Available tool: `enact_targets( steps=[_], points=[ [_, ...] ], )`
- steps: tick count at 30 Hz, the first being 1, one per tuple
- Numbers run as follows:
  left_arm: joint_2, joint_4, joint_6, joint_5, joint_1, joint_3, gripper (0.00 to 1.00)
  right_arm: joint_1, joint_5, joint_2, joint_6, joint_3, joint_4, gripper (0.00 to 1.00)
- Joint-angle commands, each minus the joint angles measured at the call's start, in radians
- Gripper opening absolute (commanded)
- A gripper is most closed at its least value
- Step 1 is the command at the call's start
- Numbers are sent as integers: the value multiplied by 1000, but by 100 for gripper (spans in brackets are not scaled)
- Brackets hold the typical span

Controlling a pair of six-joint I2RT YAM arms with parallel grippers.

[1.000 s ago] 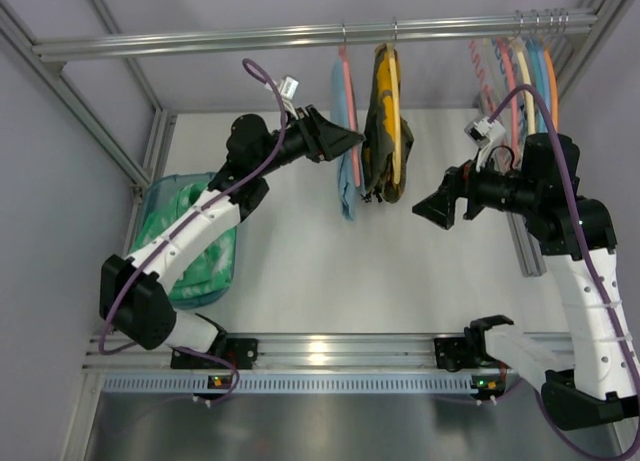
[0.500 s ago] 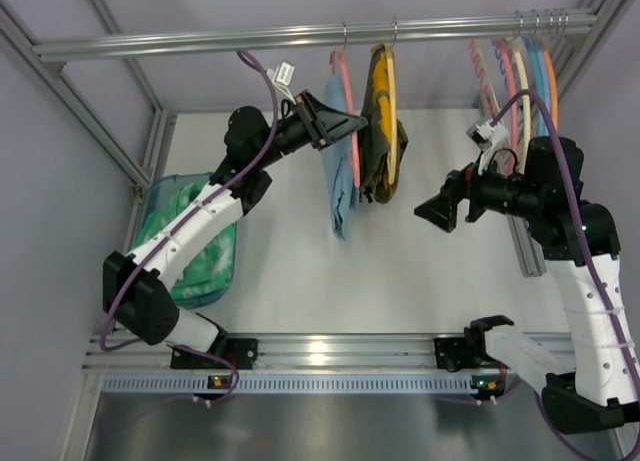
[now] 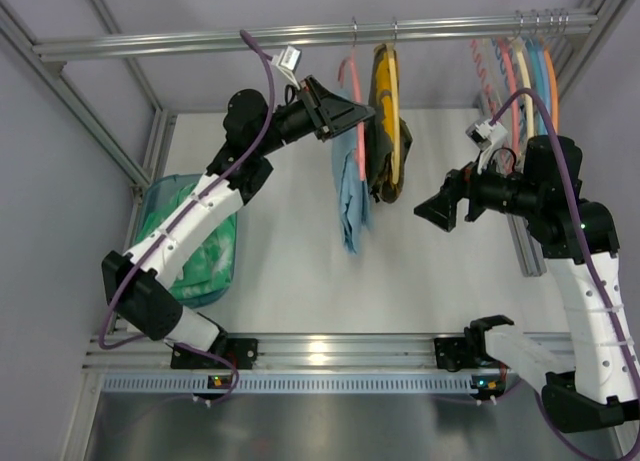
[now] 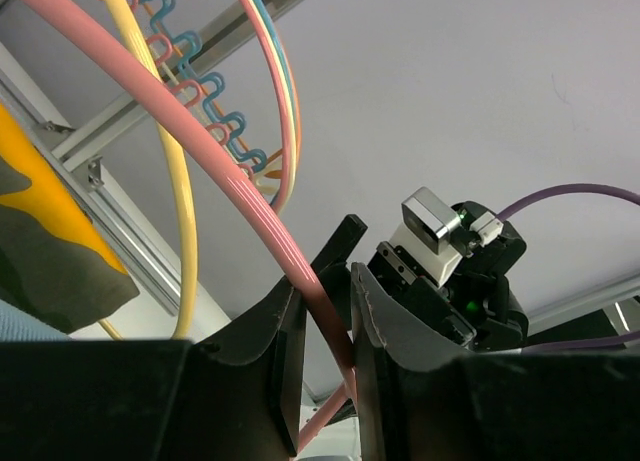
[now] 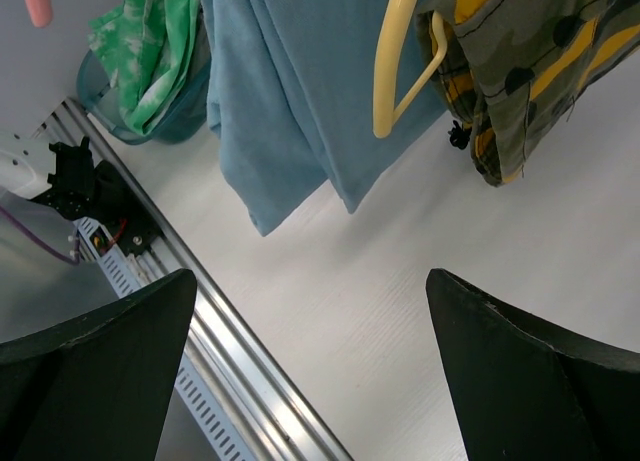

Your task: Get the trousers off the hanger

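The left fingers (image 4: 328,299) are closed on the thin salmon-pink hanger with a silver metal hook (image 4: 190,131); its rod passes between the 2 pads. The plain light blue cloth trousers (image 3: 352,196) hang from that hanger, below the left fingers and ahead of the right fingers (image 5: 308,281). The right fingers are spread wide, hold nothing and are well apart from the cloth.

Likely hazards:
- The smooth, thin rod may pivot or slide in the left fingers' pinch, tilting the hanger.
- A hard pull could lift the hook off the silver rail (image 3: 300,36).
- The yellow-and-dark patterned garment (image 5: 520,71) hangs just beside the trousers, on the side nearer the right fingers, which might catch it instead.
- Loose cloth could slip free unheld and drop onto the white table (image 3: 300,271).
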Motion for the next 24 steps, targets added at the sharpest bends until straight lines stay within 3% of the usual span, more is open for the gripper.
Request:
enact_targets(
  steps=[1,14,24],
  points=[
    [-44,251,46,-45,8,149,0,12,-6,3,-11,46,15,100],
    [-82,250,45,-22,6,229,0,12,-18,16,-1,61,25,99],
    [-335,250,239,30,-44,-204,0,28,-26,36,209,101,221,99]
  ],
)
